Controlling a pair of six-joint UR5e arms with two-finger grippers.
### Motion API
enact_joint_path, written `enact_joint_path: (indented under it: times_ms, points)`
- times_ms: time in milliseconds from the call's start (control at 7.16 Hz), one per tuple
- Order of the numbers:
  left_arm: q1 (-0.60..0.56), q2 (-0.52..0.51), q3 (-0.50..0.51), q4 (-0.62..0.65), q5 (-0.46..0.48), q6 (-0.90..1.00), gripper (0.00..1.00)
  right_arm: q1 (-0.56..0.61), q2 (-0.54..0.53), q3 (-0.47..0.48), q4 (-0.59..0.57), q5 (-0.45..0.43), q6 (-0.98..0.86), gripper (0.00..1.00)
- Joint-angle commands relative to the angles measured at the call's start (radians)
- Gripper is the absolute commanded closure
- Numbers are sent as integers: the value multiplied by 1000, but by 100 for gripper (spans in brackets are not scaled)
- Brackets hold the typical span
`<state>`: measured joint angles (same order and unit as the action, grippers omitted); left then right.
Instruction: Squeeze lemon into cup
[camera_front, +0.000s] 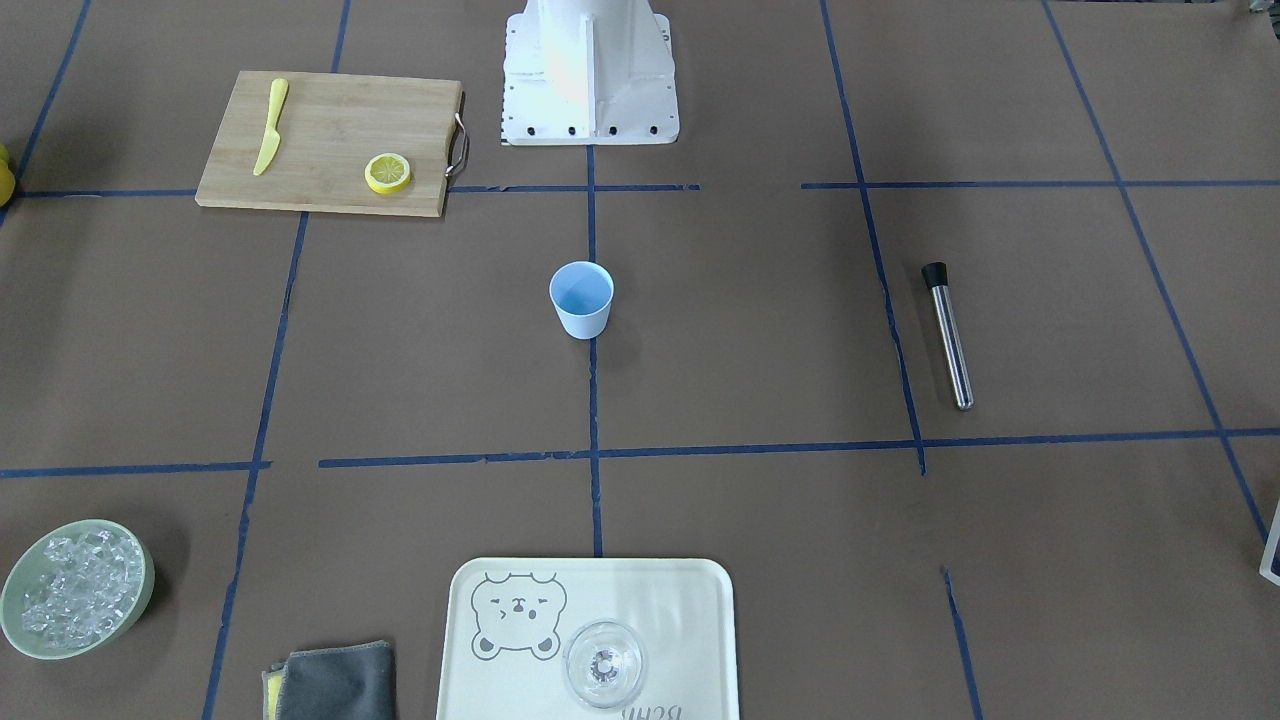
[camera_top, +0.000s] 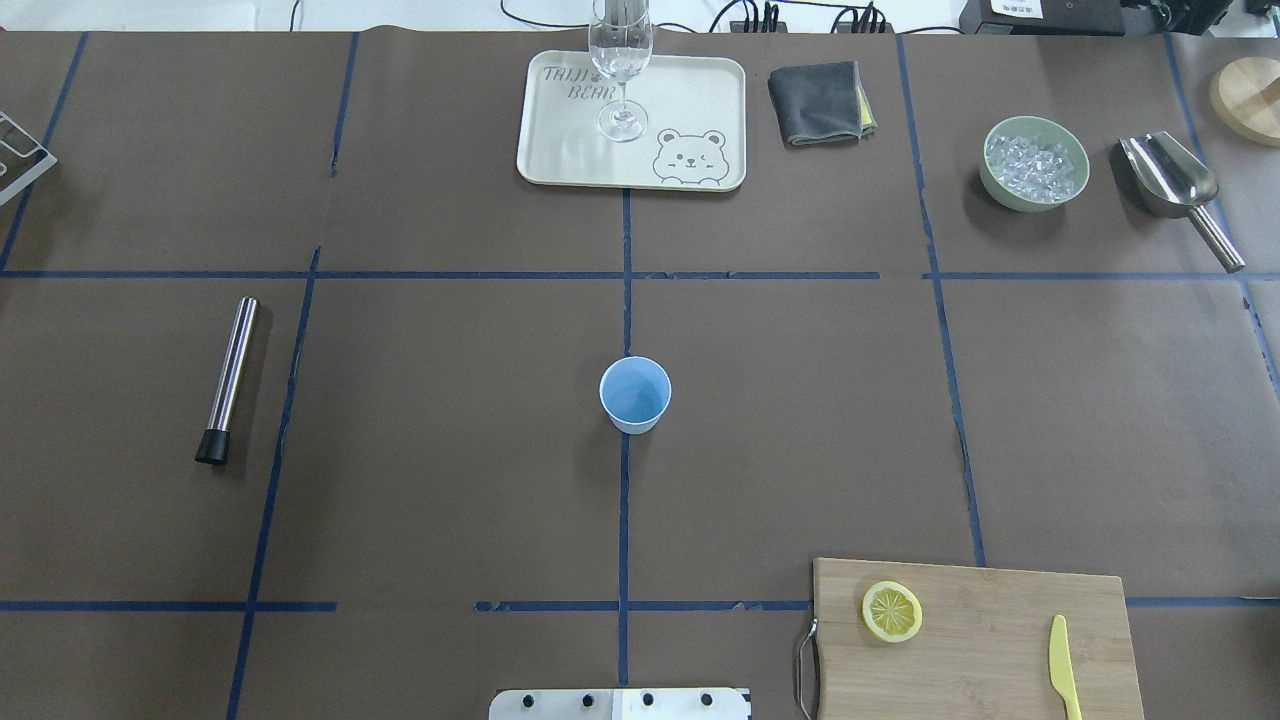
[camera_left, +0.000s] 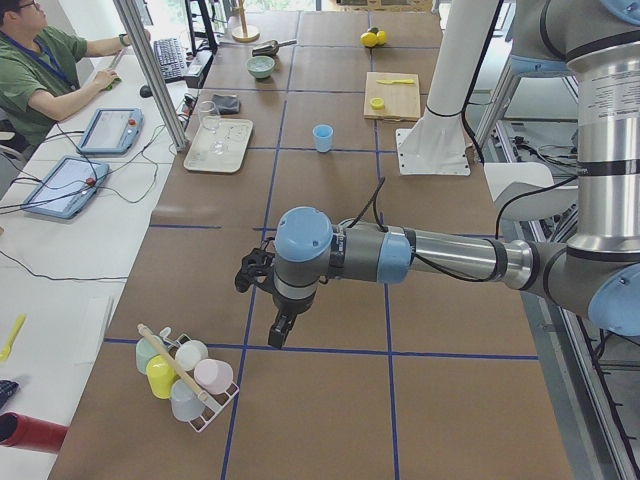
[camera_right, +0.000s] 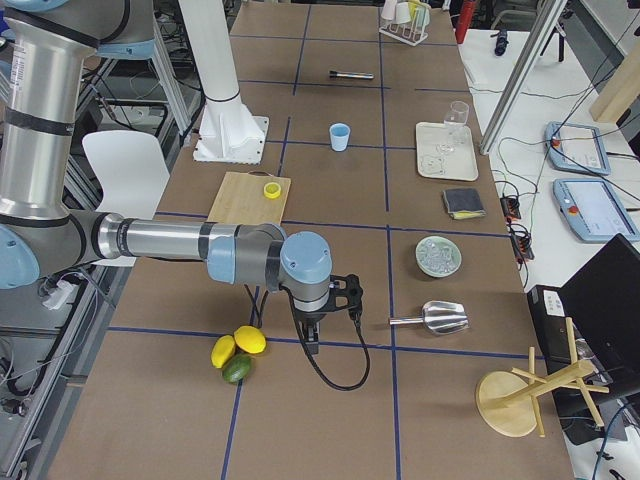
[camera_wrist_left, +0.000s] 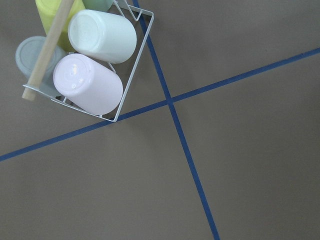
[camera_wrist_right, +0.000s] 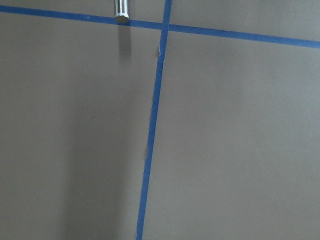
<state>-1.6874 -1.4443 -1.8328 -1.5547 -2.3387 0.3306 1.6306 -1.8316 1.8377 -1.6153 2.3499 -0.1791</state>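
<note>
Nearest me, the small yellow lemon half (camera_top: 892, 611) lies cut face up by the handle edge of the bamboo cutting board (camera_top: 1000, 650), at 4 o'clock from the upright light-blue plastic cup (camera_top: 635, 394) and well apart. The brown papered table (camera_top: 450, 450) rings the cup. The left gripper (camera_left: 283, 330) and right gripper (camera_right: 312, 342) hang over the table ends; both are empty, but I cannot tell whether they are open or closed

Cream tray (camera_top: 560, 150): printed "BEAR" near a bear-face drawing. The word above it starts "TAIJ", and its end sits against the wine glass (camera_top: 621, 55) stem. In the front-facing view the same lettering shows upside down, cut by the frame edge.
</note>
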Motion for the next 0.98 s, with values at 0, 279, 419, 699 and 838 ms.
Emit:
enact_joint_path:
  times_ms: [0,279,419,699,838]
  points:
    - [0,-7,-6,-2,-1,2,0,-3,0,0,-1,2,3,0]
    - [2,-4,-12,-4,-4,2,0,-8,18,17,2,24,9,0]
    - [3,-25,-16,-17,-4,-7,0,-8,23,75,2,72,16,0]
    - [2,-33,-4,-108,-7,-8,0,-8,109,109,36,81,18,0]
    - [2,-25,-3,-137,-11,-8,0,-24,112,132,111,86,196,0]
